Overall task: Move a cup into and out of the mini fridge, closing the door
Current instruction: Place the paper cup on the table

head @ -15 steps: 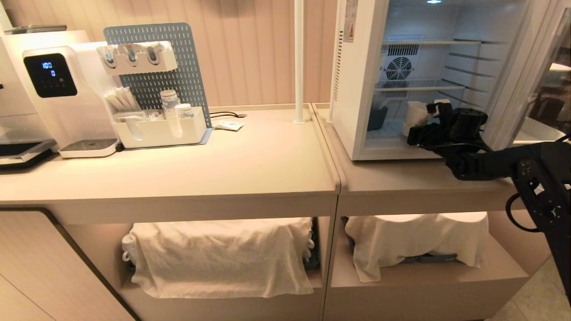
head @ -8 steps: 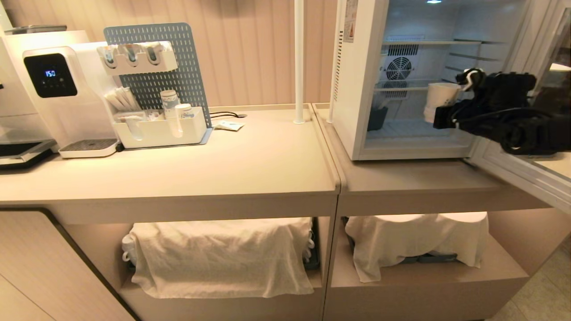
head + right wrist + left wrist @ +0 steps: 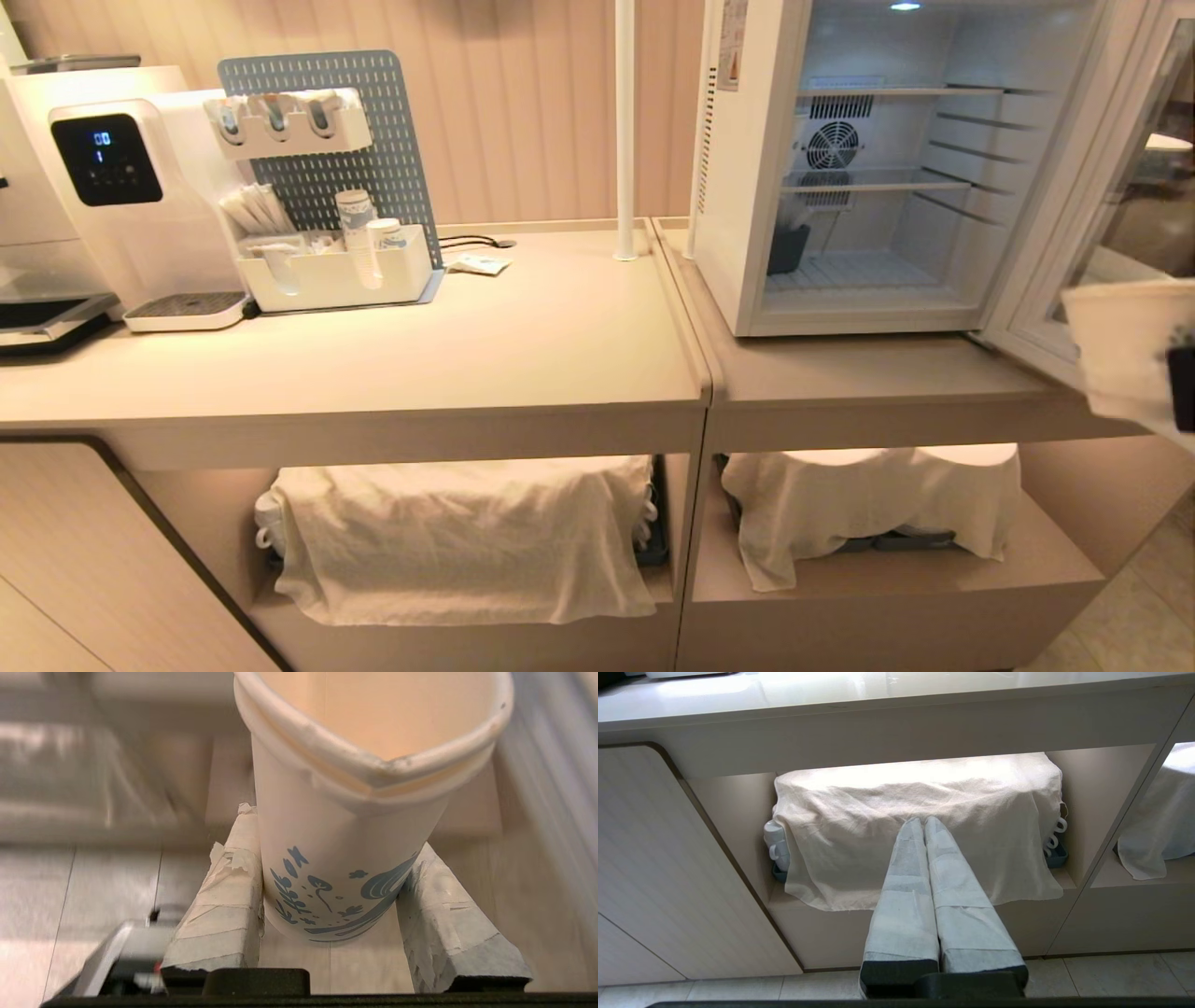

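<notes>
The white paper cup (image 3: 345,826) with the blue print is held between the taped fingers (image 3: 224,910) of the right gripper (image 3: 329,868), half spread around its lower wall, outside the mini fridge (image 3: 747,187) by the swung-open door (image 3: 1055,233). Its rim is already pinched, so crushing or slipping is risked, or a knock against the door. The left gripper (image 3: 923,823) is parked shut before the cloth-covered shelf (image 3: 920,821).
</notes>
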`<state>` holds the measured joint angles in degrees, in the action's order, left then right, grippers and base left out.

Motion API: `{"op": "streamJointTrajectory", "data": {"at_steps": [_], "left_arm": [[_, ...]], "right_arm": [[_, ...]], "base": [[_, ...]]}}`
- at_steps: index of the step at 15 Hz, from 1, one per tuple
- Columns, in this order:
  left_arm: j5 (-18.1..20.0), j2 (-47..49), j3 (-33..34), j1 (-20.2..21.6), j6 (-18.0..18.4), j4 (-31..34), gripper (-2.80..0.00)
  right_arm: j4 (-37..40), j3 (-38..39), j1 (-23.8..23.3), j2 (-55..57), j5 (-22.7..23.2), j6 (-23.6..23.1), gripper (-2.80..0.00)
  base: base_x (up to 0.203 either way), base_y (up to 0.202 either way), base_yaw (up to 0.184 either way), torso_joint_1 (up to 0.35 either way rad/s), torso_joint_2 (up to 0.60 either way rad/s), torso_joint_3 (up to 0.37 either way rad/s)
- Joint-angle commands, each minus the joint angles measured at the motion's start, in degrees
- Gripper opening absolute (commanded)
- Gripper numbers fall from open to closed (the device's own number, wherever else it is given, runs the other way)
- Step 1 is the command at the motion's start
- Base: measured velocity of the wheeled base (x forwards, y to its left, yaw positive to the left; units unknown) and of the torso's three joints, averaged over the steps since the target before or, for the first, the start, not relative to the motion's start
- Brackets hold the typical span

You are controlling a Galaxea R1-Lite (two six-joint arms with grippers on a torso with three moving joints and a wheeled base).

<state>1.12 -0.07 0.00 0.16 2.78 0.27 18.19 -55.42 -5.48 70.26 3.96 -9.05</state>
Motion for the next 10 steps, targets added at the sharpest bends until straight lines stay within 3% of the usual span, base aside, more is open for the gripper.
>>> {"op": "streamJointTrajectory", "data": {"at_steps": [1,5,10], "left_arm": [[0.0,0.1,0.0,0.0,0.0,0.0,-2.8],[0.0,0.1,0.0,0.0,0.0,0.0,-2.8],[0.0,0.1,0.0,0.0,0.1,0.0,-2.8]], "right_arm": [[2.2,15.9,1.0,-24.7,-2.7,1.4,-2.8],[3.8,36.4,3.5,-49.2,-6.1,2.7,-2.8],[-0.3,45.8,5.2,-70.3,-3.9,-0.1,-2.8]], "base": [[0.0,0.0,0.0,0.0,0.0,0.0],[0.0,0.0,0.0,0.0,0.0,0.0],[0.0,0.0,0.0,0.0,0.0,0.0]]}}
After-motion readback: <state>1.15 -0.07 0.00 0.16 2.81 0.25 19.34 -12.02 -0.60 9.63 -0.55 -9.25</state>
